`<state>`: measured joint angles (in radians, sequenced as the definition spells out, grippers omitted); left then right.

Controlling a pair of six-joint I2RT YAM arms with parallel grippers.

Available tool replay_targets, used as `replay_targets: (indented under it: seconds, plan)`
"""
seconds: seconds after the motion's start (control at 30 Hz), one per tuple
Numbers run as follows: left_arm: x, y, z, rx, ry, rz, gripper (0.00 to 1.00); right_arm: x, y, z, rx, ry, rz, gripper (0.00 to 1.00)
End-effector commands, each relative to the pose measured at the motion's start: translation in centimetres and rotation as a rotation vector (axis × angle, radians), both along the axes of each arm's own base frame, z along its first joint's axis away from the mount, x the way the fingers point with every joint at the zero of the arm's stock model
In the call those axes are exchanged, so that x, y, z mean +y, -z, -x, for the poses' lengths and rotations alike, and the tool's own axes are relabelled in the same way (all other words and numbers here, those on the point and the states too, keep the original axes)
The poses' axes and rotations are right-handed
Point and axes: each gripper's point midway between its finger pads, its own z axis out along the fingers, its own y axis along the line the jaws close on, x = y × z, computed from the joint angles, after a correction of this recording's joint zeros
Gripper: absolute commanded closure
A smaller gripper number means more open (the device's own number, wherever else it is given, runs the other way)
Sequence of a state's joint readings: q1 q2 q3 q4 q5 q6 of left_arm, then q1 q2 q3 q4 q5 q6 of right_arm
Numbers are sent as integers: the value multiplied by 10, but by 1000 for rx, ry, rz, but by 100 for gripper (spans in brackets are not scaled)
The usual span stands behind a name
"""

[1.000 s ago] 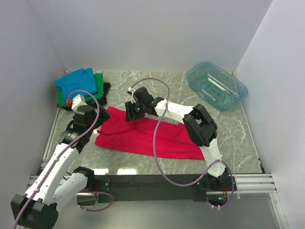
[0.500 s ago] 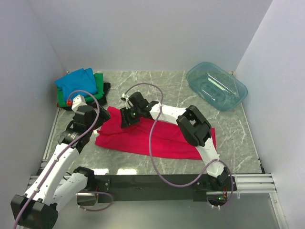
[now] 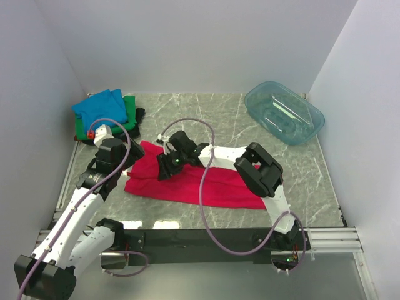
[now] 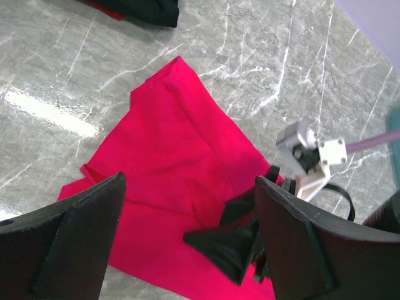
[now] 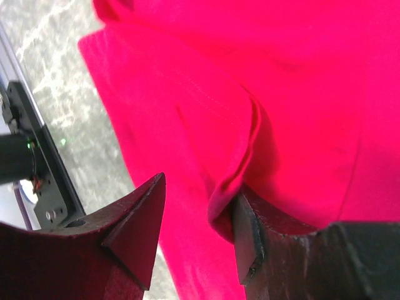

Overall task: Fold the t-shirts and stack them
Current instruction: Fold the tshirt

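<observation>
The red-pink t-shirt (image 3: 194, 181) lies spread in a long band across the middle of the marble table. My right gripper (image 3: 164, 171) is down on its left part, jaws open, one finger (image 5: 250, 240) pushed under a raised fold of the shirt (image 5: 237, 169). My left gripper (image 3: 119, 164) hangs open and empty above the shirt's left edge; its wrist view shows the shirt (image 4: 175, 169) and the right gripper's fingers (image 4: 231, 244) on it. The blue t-shirt (image 3: 100, 109) tops a pile with the green t-shirt (image 3: 130, 106) and the black t-shirt (image 3: 139, 122) at the back left.
A clear teal plastic tub (image 3: 284, 112) stands at the back right. White walls close the left, back and right sides. The rail with the arm bases (image 3: 200, 237) runs along the near edge.
My right gripper has moved left and toward the near edge, down onto the shirt's left part. The shirt's right end has not visibly moved. The left arm has not moved.
</observation>
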<state>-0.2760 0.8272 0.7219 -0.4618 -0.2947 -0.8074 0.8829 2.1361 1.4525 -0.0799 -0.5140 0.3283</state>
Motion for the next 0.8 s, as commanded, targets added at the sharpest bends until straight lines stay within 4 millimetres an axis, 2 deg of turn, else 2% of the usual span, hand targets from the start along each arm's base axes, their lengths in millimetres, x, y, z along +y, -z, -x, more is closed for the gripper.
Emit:
replay_targets:
  seconds: [0.0,0.37,0.53,0.6,0.7,0.73,0.77]
  plan:
    - [3,-6,-2,-18,-19,-1,11,8,-38,9,-77,-50,-83,48]
    - [1,2,-5,5,-11,-6,11,0,-51,39,-110,-127,-117,48]
    - [0,7,-6,15,-6,-2,10,-7,-56,40,-122,-105,-101,49]
    - [-1,12,-9,20,-10,-3,10,-19,-60,34,-148,-45,-75,49]
    - [-10,36,-13,79,24,4,9,-43,-65,22,-182,63,-13,49]
    - [-12,41,-13,94,32,8,9,-52,-73,16,-202,103,-8,49]
    - [-15,49,-14,109,40,13,9,-65,-64,16,-190,130,35,49]
